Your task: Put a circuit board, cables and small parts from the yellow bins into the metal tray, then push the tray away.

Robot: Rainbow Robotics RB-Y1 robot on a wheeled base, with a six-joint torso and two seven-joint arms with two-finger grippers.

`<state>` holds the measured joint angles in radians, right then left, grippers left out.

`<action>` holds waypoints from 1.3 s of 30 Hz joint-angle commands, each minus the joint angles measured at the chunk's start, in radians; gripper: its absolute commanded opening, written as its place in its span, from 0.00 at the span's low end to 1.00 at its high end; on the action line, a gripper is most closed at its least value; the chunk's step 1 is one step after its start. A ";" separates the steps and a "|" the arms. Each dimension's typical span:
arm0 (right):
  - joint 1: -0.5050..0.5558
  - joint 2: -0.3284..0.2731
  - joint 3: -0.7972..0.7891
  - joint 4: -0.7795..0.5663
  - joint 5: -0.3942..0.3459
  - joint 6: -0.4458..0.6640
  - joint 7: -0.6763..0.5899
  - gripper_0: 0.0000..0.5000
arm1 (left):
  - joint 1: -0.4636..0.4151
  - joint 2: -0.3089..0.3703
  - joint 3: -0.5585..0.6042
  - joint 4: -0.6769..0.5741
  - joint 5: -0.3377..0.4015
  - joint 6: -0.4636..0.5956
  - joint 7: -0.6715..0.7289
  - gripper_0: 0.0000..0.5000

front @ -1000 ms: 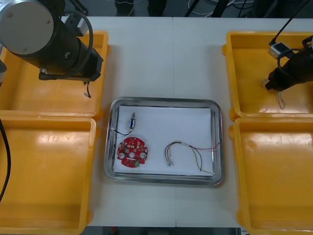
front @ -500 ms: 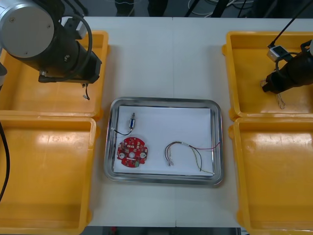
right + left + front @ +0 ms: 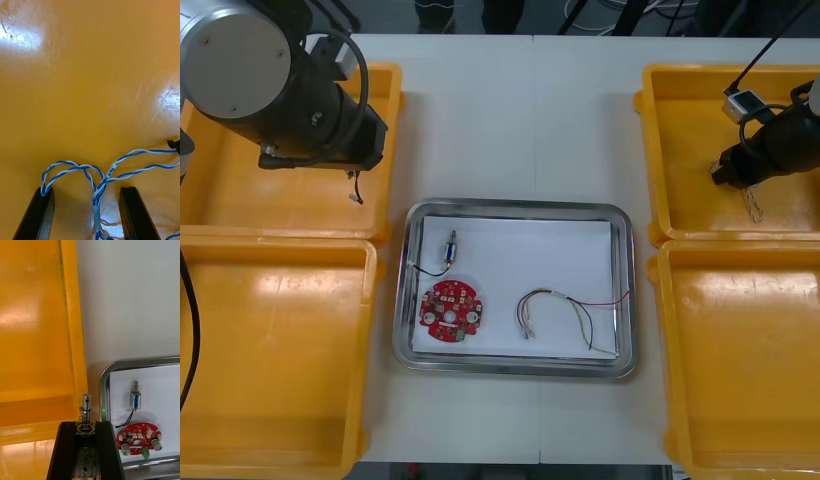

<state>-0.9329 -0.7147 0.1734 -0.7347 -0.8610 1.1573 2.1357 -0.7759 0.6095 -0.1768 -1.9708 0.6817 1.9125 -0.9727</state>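
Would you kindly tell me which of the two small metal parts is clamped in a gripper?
The spring-wound small metal part, shut between the left gripper's black fingers; the second part lies loose in the metal tray.

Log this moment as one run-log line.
left gripper: shut on small metal part, over far left bin | right gripper: open astride blue-white cable, far right bin

Light table (image 3: pixel 470 120), a thin seam (image 3: pixel 532 110) running from its far edge; dark floor (image 3: pixel 385 14) beyond it
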 commanded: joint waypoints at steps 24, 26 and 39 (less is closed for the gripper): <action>-0.017 -0.022 0.029 0.012 0.042 0.036 0.078 0.31 | 0.010 -0.010 0.033 -0.033 -0.004 0.007 0.086 0.00; -0.017 -0.022 0.035 0.012 0.040 0.036 0.081 0.00 | 0.010 -0.011 0.033 -0.033 -0.004 0.007 0.084 0.00; -0.018 -0.032 -0.052 -0.054 0.056 0.157 0.098 0.00 | 0.055 -0.011 0.063 -0.074 0.009 0.007 0.078 0.00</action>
<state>-0.9418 -0.7169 0.1710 -0.7408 -0.8249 1.2624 2.1912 -0.7351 0.6095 -0.1438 -2.0025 0.6839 1.9125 -0.9725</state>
